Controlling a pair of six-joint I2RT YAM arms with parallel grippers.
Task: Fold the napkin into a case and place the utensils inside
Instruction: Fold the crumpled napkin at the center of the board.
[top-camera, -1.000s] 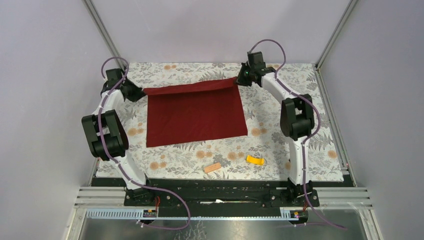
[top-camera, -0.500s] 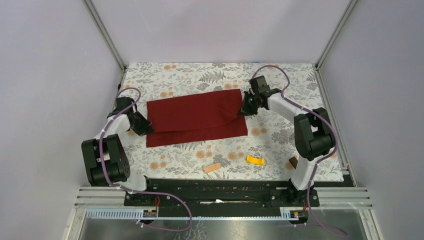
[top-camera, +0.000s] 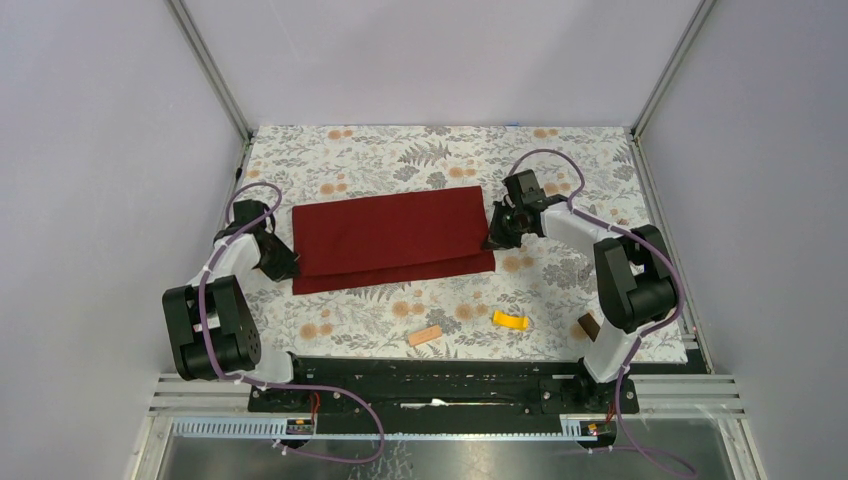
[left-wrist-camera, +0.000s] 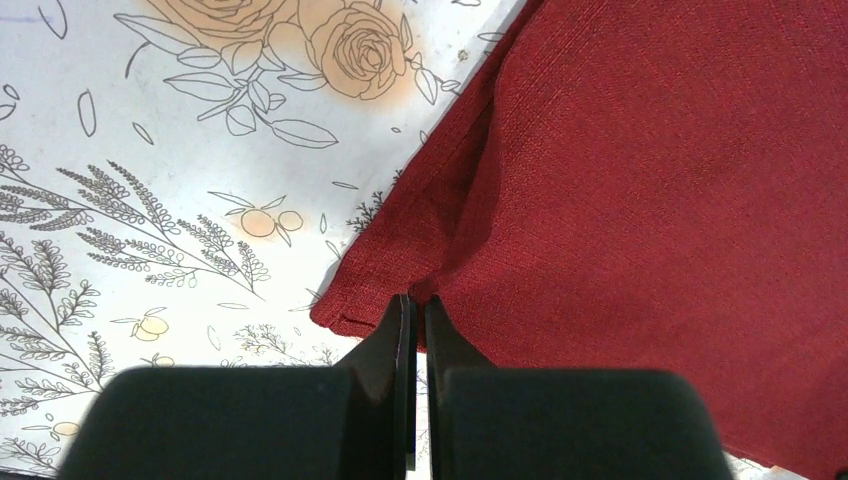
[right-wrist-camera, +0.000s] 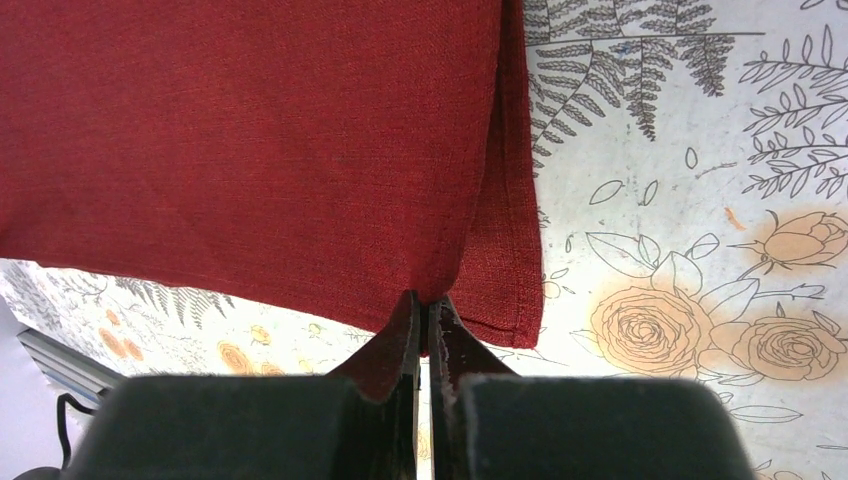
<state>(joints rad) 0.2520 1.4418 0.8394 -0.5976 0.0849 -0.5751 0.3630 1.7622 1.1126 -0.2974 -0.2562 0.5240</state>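
Blocks lie closest, near the front edge of the flower-printed surface (top-camera: 350, 310): a tan block (top-camera: 425, 335), a yellow block (top-camera: 510, 321) a little to its right, and a small brown block (top-camera: 588, 325), partly hidden, beside the right arm (top-camera: 622, 285). Beyond them, across the middle of the surface, lies the napkin (top-camera: 392, 238), dark red and folded over on itself into a wide band. Its upper layer covers most of the lower one, and a narrow strip of the lower layer shows along the near edge. The left tool (top-camera: 283, 262) sits low at the napkin's near left corner. Its wrist camera shows the two dark fingers (left-wrist-camera: 385, 350) pressed almost together, with the corner of the upper layer pinched between them; the hemmed corner of the lower layer lies flat on the surface just left of the tips. The right tool (top-camera: 490, 243) sits at the near right corner, and its own camera shows a like grasp: the fingers are closed on the upper layer's corner, while the hemmed edge of the lower layer runs past on the right, flat on the surface. Farther back, the print of ferns and orange roses runs up to the grey walls (top-camera: 430, 60)
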